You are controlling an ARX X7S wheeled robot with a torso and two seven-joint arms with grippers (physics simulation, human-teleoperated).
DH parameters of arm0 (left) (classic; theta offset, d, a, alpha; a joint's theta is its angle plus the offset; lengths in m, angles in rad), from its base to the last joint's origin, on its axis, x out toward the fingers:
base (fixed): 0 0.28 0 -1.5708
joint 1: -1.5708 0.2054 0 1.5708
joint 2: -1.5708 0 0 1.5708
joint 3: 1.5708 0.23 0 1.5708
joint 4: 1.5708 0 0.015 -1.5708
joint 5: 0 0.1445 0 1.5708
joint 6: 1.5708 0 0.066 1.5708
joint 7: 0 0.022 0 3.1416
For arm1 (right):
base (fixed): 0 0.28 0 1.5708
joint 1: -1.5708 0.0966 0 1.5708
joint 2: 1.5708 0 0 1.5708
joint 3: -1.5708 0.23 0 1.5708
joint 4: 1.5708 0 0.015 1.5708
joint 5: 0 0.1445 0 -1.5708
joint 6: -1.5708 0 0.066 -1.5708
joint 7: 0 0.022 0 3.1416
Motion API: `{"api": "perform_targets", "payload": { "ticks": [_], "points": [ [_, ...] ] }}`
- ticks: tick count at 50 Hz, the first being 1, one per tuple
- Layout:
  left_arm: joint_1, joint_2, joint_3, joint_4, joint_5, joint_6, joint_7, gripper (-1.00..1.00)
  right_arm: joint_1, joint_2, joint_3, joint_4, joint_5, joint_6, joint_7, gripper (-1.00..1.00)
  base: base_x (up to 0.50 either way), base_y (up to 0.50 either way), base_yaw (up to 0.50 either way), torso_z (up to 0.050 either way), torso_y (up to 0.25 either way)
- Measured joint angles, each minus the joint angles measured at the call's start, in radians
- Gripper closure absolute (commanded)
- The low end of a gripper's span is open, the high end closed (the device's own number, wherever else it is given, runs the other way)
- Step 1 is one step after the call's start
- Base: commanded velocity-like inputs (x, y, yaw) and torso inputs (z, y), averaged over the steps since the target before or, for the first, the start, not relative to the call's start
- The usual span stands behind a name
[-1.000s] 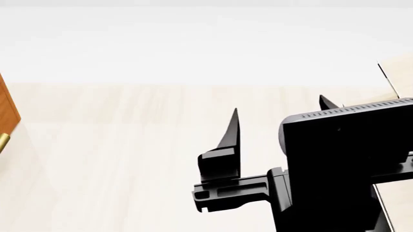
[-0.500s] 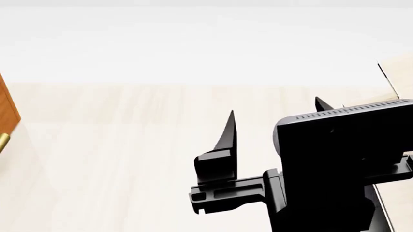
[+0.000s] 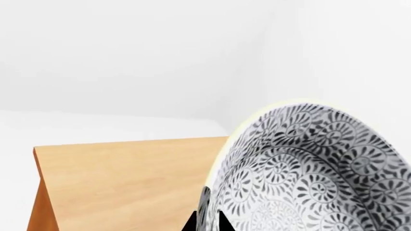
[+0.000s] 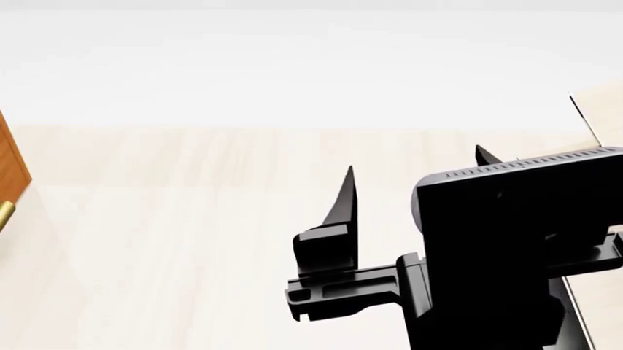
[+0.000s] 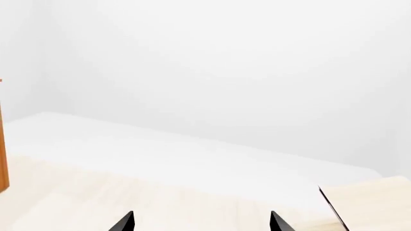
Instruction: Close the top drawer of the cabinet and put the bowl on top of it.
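Two black fingertips of the right gripper [image 4: 413, 175] stand well apart in the head view, pointing toward twelve o'clock with bare pale floor [image 4: 195, 240] between them; one finger [image 4: 343, 200] shows in full, the other is mostly hidden behind the black wrist housing. The right wrist view agrees: its two tips [image 5: 125, 222] poke up at the six o'clock edge with a wide gap and nothing between them, so this gripper is spread and empty.

The left gripper [image 3: 209, 222] shows only in its own wrist view, as dark finger slivers at six o'clock, set against the rim and outer wall of the bowl [image 3: 314, 168]. The bowl, white with a dense grey-blue floral pattern, is tilted up on edge at about four o'clock with its patterned inside facing the camera. The fingers look pinched on its rim, though most of them lie outside the picture.

Past the bowl, from seven to nine o'clock, lies the flat light tan top of the cabinet [image 3: 128, 183].

In the head view only a sliver of the cabinet's wood and a bit of brass handle [image 4: 5, 213] show at nine o'clock. A pale wooden structure [image 4: 602, 109] sits at two o'clock.
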State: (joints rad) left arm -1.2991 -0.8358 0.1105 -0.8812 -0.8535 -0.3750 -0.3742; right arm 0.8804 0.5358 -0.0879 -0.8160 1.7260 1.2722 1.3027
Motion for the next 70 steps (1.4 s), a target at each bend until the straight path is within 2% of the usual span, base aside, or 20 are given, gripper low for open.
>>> {"api": "perform_targets", "payload": {
  "ticks": [26,27,70],
  "points": [
    [0.043,-0.006,-0.026,0.030,-0.005,-0.004,-0.008,1.00,-0.003,-0.004,-0.023,0.009,-0.045,-0.010,-0.035,-1.00,0.00,0.00,0.00,0.000,0.000],
    [0.041,-0.006,-0.024,0.028,-0.003,-0.006,-0.007,-1.00,-0.003,-0.004,-0.023,0.009,-0.045,-0.011,-0.035,-1.00,0.00,0.00,0.00,0.000,0.000],
    [0.065,-0.034,-0.076,0.173,-0.165,-0.144,-0.028,-1.00,0.031,0.030,-0.057,0.007,0.017,-0.057,0.016,-1.00,0.00,0.00,0.00,0.000,0.000]
  ]
}}
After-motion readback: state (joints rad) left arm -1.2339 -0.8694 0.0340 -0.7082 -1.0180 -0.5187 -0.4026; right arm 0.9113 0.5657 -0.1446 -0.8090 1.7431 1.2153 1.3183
